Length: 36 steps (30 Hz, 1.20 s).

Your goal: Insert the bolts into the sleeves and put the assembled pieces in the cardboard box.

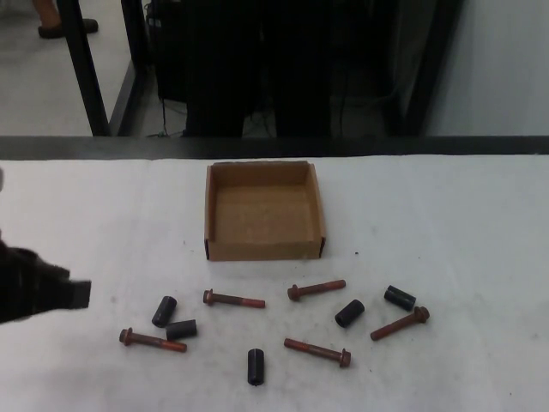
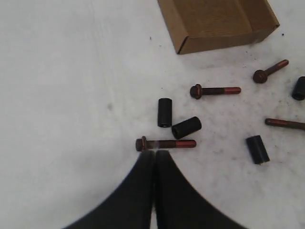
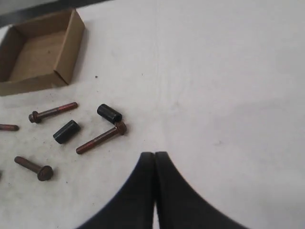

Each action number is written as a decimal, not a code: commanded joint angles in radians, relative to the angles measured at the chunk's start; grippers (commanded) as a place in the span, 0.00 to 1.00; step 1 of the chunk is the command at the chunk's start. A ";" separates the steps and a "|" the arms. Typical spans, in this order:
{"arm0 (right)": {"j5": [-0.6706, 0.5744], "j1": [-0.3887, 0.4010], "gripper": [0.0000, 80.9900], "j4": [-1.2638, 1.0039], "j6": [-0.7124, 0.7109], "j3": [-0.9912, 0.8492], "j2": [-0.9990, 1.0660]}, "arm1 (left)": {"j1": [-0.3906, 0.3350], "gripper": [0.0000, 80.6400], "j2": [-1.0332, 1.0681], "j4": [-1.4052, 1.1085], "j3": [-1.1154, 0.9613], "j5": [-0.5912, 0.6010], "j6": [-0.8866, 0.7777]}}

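The left gripper [image 2: 155,153] is clenched on nothing, fingers pressed together, and hangs to the left of the leftmost bolt [image 2: 165,143], which lies flat on the bench [image 2: 71,71]. The right gripper [image 3: 155,155] is likewise closed and empty, near and to the right of the right bolt [image 3: 101,137], whose head lies against a sleeve [image 3: 109,113]. The cardboard box [image 1: 262,250] stands empty at the far middle, with nothing assembled yet. My worry is that the sleeves lie on their sides and should roll at a touch, so coming down with fingers unopened, or grabbing at that right bolt, could knock one away. The high view lays out the whole scatter, five of each, at once. The left wrist view adds that the far-left sleeve [image 2: 164,112] lies just beside its neighbour sleeve [image 2: 186,128], hardly apart
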 commanded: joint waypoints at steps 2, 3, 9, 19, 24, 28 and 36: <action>-0.056 0.008 0.00 0.120 -0.062 -0.155 0.200 | -0.059 0.01 0.109 0.140 -0.110 0.007 0.018; -0.059 0.016 0.00 0.148 -0.078 -0.188 0.239 | -0.083 0.01 0.144 0.167 -0.146 -0.001 0.031; -0.080 0.096 0.00 0.292 -0.133 -0.357 0.423 | -0.240 0.01 0.330 0.181 -0.275 -0.073 0.157; -0.162 0.183 0.00 0.313 -0.137 -0.467 0.551 | -0.336 0.01 0.643 0.244 -0.480 -0.256 0.189; -0.162 0.184 0.00 0.313 -0.141 -0.468 0.556 | -0.333 0.12 0.737 0.265 -0.537 -0.279 0.191; -0.162 0.184 0.00 0.313 -0.167 -0.468 0.556 | -0.333 0.50 0.764 0.251 -0.549 -0.309 0.162; -0.162 0.184 0.00 0.304 -0.167 -0.471 0.582 | -0.263 0.63 0.781 0.242 -0.549 -0.351 0.091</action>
